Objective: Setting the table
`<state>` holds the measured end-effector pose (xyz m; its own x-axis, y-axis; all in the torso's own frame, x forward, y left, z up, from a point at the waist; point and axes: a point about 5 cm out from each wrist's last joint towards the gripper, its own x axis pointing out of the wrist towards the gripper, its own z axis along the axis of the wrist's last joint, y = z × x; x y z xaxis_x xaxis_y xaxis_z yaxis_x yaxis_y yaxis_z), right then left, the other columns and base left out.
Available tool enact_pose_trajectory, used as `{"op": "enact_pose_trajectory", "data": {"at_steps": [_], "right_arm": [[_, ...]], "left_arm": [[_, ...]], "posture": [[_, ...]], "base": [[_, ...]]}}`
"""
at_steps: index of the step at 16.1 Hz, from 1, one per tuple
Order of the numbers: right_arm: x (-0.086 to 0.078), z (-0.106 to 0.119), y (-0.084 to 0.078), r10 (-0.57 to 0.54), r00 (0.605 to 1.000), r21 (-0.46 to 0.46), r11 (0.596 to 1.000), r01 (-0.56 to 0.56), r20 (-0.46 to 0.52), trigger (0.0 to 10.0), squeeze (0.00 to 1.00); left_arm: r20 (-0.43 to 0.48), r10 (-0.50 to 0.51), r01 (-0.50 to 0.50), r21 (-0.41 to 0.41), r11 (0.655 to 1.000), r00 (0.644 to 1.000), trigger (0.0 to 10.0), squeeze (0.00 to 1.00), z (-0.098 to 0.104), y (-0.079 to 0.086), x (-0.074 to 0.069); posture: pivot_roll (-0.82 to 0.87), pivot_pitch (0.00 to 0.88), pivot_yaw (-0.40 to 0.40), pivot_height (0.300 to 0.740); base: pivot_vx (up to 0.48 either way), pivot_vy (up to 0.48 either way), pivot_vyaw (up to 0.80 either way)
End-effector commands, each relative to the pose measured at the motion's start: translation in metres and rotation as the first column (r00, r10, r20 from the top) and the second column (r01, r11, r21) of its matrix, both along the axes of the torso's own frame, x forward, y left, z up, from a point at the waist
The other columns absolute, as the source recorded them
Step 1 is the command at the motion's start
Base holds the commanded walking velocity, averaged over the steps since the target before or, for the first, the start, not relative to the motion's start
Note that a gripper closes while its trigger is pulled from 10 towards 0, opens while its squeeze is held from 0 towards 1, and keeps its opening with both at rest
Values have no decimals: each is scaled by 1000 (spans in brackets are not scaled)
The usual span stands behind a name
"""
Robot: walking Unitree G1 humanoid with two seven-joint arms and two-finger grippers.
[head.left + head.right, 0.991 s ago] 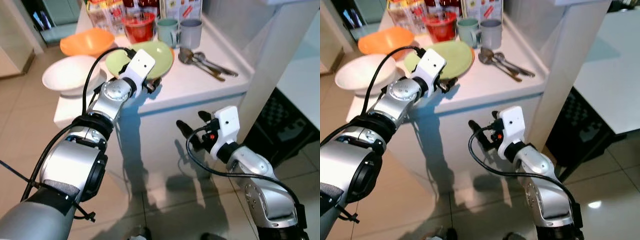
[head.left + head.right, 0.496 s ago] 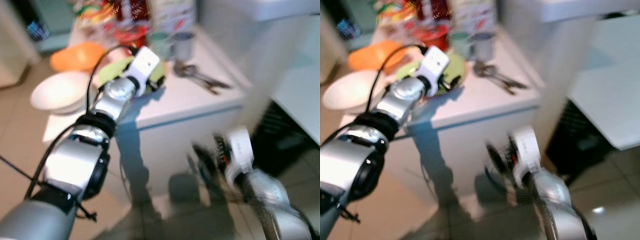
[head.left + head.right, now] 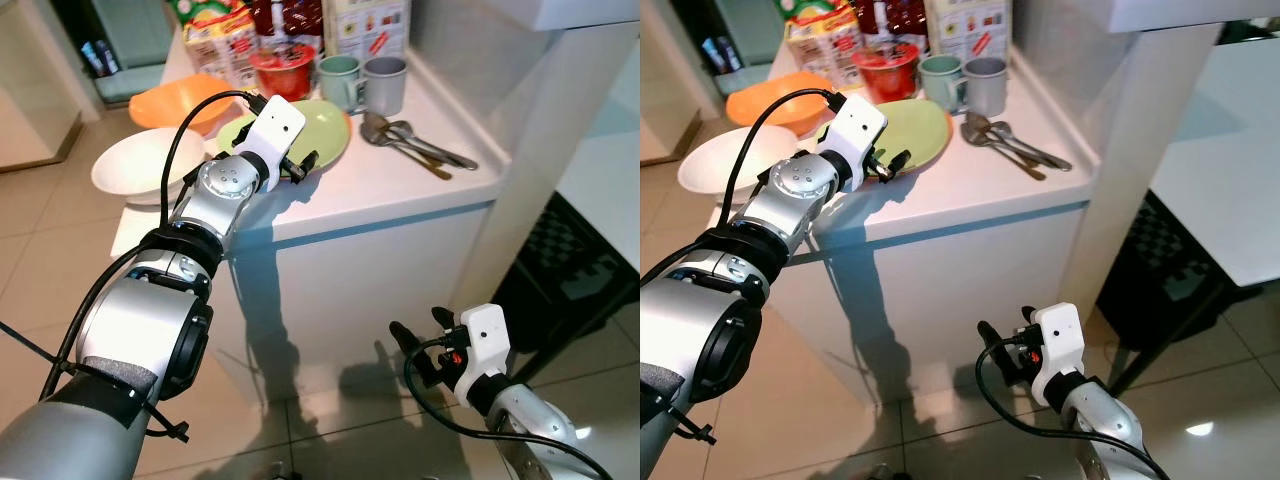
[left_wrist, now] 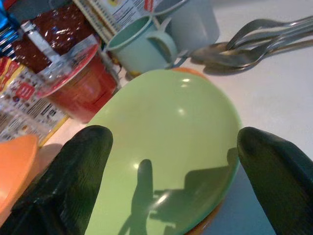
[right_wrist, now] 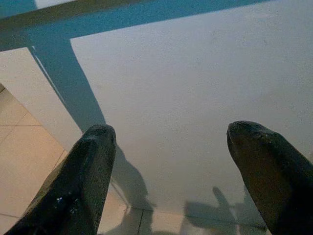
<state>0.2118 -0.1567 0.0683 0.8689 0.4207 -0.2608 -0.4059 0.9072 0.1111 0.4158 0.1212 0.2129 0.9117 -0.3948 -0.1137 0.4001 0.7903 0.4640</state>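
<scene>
At 12 o'clock, green plate (image 3: 320,135) partly hidden by left gripper (image 3: 296,165), fingers spread, nothing held; right gripper (image 3: 420,335) spread, empty, low by counter (image 3: 400,200) front.

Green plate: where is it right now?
The green plate lies on the white counter, ahead on the robot's left, between the white bowl and the spoons, under the open left gripper.

Both arms are brushed silver with rounded joint housings and dark seams. Each wrist carries a white boxy camera block, and black cables loop along the forearms. The left tool (image 3: 300,165) and right tool (image 3: 418,333) have long black fingers (matte, blunt-tipped).
</scene>
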Motion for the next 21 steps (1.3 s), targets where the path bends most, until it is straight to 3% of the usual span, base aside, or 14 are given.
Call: {"op": "enact_pose_trajectory", "data": {"at_steps": [1,8,21], "right_arm": [[2,1,2,0,1000,8,1000,0,12,10000,0],[1,-4,6,2,1000,15,1000,-2,2,10000,0],[0,-10,4,-1,1000,9,1000,1,-22,10000,0]], "left_arm": [[4,7,-7,6,1000,1000,10000,0,4,4,1],[5,12,-12,-2,1000,1000,10000,0,2,3,1],[2,61,-61,31,998,998,10000,0,-3,8,1]], "posture": [[-35,57,130,740],[-37,68,133,740],[-35,59,141,740]], "base": [[480,0,0],[480,0,0],[0,0,0]]}}
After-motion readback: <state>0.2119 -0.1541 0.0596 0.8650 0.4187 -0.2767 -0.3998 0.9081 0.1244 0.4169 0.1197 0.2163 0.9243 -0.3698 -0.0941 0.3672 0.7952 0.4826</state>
